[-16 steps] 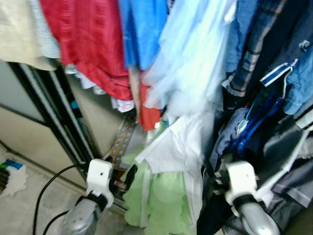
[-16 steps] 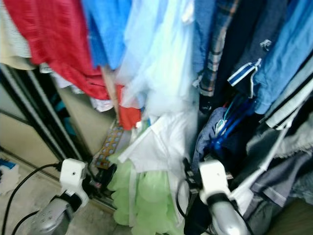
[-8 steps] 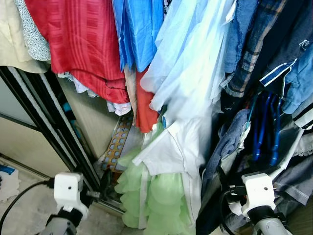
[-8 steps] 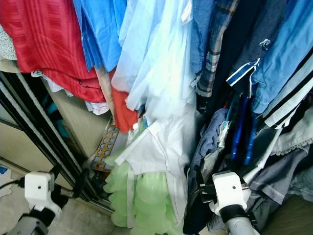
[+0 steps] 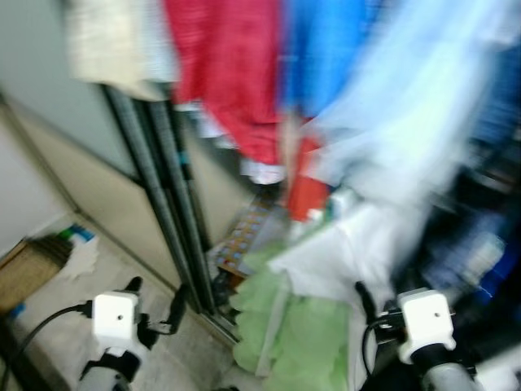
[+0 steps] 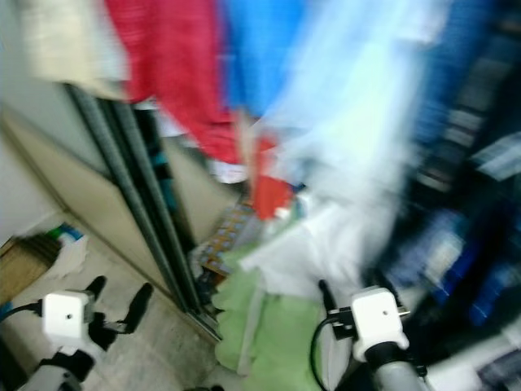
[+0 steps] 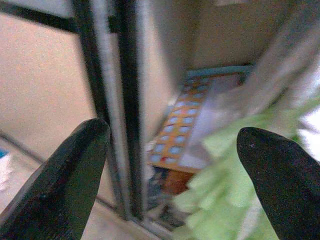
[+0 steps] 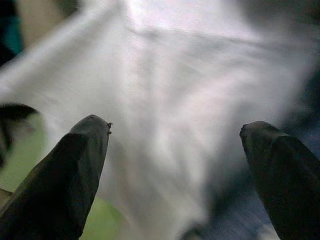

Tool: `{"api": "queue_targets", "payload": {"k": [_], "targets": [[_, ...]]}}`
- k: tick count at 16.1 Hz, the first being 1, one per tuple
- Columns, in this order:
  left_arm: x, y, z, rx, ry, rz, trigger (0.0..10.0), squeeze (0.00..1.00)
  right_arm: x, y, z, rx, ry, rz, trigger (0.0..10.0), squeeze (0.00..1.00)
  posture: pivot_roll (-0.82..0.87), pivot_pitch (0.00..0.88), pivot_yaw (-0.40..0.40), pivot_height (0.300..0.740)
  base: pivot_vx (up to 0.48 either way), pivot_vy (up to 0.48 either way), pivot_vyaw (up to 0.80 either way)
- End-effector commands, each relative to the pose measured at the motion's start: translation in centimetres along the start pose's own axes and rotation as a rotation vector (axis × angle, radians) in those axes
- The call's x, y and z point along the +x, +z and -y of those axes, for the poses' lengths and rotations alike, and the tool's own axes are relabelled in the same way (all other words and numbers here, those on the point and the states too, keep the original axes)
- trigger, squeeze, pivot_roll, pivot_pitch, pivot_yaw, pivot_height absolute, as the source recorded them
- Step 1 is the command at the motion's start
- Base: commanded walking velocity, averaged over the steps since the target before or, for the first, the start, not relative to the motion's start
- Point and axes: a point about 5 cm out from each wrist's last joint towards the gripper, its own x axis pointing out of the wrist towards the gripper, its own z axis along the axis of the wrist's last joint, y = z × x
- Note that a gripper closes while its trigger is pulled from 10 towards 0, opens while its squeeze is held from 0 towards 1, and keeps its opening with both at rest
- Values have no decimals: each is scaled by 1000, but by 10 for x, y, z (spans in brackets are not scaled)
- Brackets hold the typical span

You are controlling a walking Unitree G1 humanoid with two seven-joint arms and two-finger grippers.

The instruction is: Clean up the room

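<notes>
Blurrily, hanging clothes point(image 5: 326, 90), red, blue, white, pale green garment point(image 5: 301, 334) lowest.

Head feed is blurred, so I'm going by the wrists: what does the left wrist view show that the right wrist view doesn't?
Left wrist: the black door frame, a patterned box in the closet, and a beige wall.
Right wrist: a white garment close ahead, with dark blue cloth beside it.
Both: open black fingers holding nothing, and the green garment.
</notes>
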Motion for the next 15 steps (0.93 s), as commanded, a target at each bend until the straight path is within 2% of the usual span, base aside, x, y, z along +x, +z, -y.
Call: {"api": "queue_targets", "payload": {"k": [1, 5, 8, 9, 11, 13, 14, 15], "targets": [[1, 1, 2, 9, -7, 6, 10000, 0, -3, 1, 3, -8, 3, -1, 10000, 0, 35, 54, 10, 740, 0, 0, 800], [4, -1, 6, 29, -16, 1, 10000, 0, 3, 8, -2, -4, 37, 23, 10000, 0, 27, 52, 11, 740, 0, 0, 800], [4, -3, 3, 50, 91, -7, 10000, 0, 10, 11, -6, -3, 55, 40, 10000, 0, 29, 47, 10, 740, 0, 0, 800], [5, -3, 5, 34, 83, 1, 10000, 0, 14, 13, -8, 3, 65, 48, 10000, 0, 32, 40, 9, 740, 0, 0, 800], [9, -3, 10, -27, -18, 21, 10000, 0, 19, 16, -11, 7, 77, 62, 10000, 0, 32, 40, 9, 740, 0, 0, 800], [12, -6, 9, 18, 37, 13, 10000, 0, 25, 18, -13, 9, 86, 73, 10000, 0, 37, 26, 6, 740, 0, 0, 800], [13, -7, 10, 13, 60, 10, 10000, 0, 27, 20, -13, 11, 90, 78, 10000, 0, 37, 26, 6, 740, 0, 0, 800], [13, -6, 10, 53, 136, 15, 10000, 0, 31, 23, -15, 11, 101, 88, 10000, 0, 45, 32, 5, 740, 0, 0, 800]]}}
